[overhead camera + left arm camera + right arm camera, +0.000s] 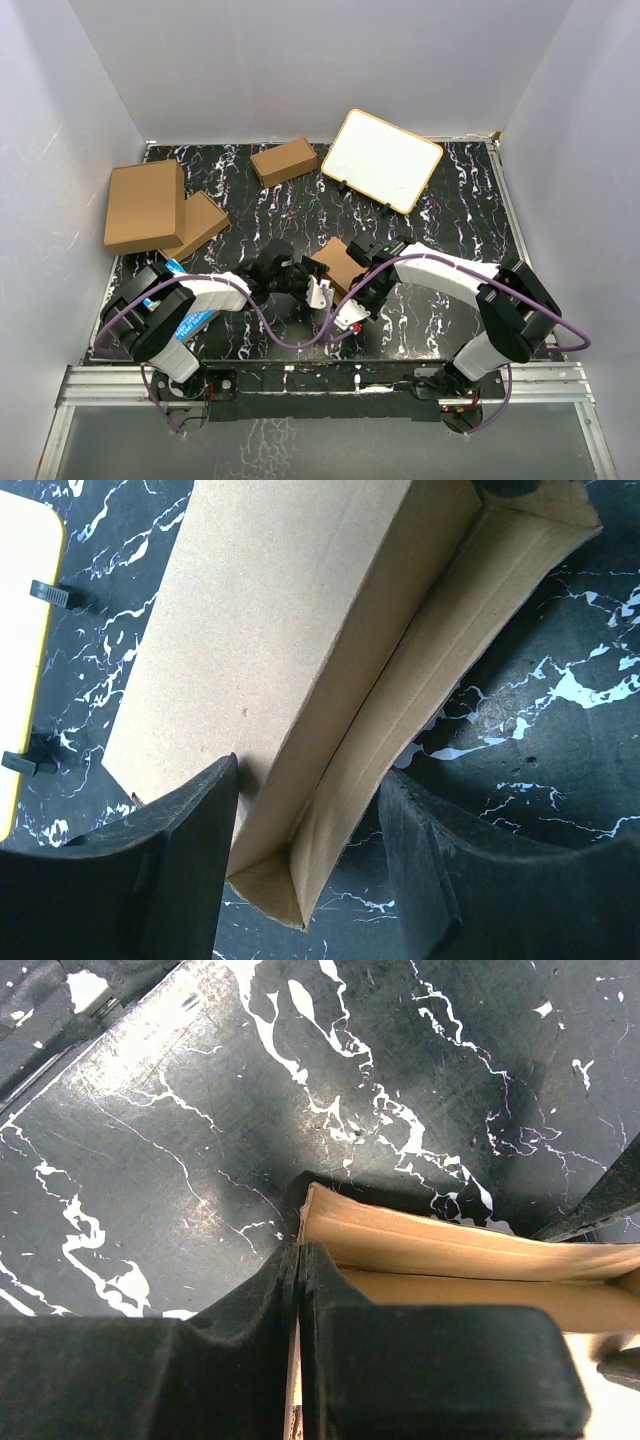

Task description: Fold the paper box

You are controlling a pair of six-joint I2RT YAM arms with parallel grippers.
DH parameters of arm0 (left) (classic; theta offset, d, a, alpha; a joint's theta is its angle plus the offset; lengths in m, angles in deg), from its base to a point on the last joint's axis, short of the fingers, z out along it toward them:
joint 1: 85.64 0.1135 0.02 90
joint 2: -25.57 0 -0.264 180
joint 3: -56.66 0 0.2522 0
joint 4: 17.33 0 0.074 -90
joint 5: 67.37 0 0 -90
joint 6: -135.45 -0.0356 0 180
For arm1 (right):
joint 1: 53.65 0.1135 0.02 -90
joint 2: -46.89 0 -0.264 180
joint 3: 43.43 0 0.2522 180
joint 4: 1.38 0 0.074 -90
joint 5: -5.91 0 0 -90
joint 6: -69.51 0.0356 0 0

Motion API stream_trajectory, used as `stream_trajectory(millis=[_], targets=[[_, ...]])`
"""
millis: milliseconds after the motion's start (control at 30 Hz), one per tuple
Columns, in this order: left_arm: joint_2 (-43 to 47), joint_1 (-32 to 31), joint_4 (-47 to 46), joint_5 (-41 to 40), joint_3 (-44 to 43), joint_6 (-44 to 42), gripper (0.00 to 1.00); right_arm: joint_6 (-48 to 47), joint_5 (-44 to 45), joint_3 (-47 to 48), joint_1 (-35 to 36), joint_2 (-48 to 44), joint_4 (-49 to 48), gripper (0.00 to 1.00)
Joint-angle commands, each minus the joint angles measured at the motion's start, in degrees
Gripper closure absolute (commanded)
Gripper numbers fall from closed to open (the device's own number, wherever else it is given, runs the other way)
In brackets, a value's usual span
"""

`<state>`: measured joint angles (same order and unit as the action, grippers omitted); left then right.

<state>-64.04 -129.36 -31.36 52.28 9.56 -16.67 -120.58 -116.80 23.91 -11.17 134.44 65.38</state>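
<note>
The paper box (338, 260) is plain brown cardboard and lies partly folded on the black marbled table, between my two grippers. In the left wrist view its flat panel and one raised side wall (400, 700) run away from me, and a folded corner sits between the fingers. My left gripper (310, 775) is closed on that corner; its left finger (170, 870) lies against the panel and its right finger (470, 870) presses against the wall. My right gripper (300, 1252) is shut on the thin edge of a box wall (450, 1245). From above, the left gripper (318, 285) and right gripper (358, 300) flank the box's near side.
Two larger brown cartons (145, 205) (200, 225) lie stacked at the left. A smaller closed brown box (284, 160) sits at the back. A white board (382, 158) leans at the back right, and its edge with black clips (20, 630) shows in the left wrist view.
</note>
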Motion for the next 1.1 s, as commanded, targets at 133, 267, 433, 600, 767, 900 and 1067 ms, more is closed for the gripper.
stream_trajectory(millis=[133, 267, 433, 600, 767, 900, 1067], targets=[[-2.13, -0.49, 6.33, 3.35, -0.74, 2.16, 0.47, 0.63, -3.92, 1.03, 1.44, -0.79, -4.36, 0.92], [-2.14, -0.49, 6.68, 3.39, -0.92, 2.34, 0.47, 1.31, -4.16, 0.9, 2.25, -0.38, -5.52, 0.92], [-2.46, -0.51, 6.96, 3.57, -1.02, 2.47, 0.47, 2.01, -4.53, 1.17, 2.69, -0.09, -6.05, 0.92], [-2.95, -0.48, 7.04, 3.91, -1.12, 2.78, 0.47, 2.27, -6.86, 2.0, 2.7, -0.04, -5.54, 0.92], [-3.26, -0.5, 6.97, 4.13, -1.29, 3.28, 0.47, 2.08, -7.29, 2.02, 3.32, 0.81, -6.01, 0.92], [-3.36, -0.46, 6.87, 4.1, -1.19, 3.5, 0.47, 2.86, -7.02, 2.42, 4.09, 1.05, -5.92, 0.92], [-3.23, -0.49, 6.79, 4.08, -0.94, 3.67, 0.47, 5.96, -2.73, 2.42, 4.59, 1.12, -6.8, 0.92]])
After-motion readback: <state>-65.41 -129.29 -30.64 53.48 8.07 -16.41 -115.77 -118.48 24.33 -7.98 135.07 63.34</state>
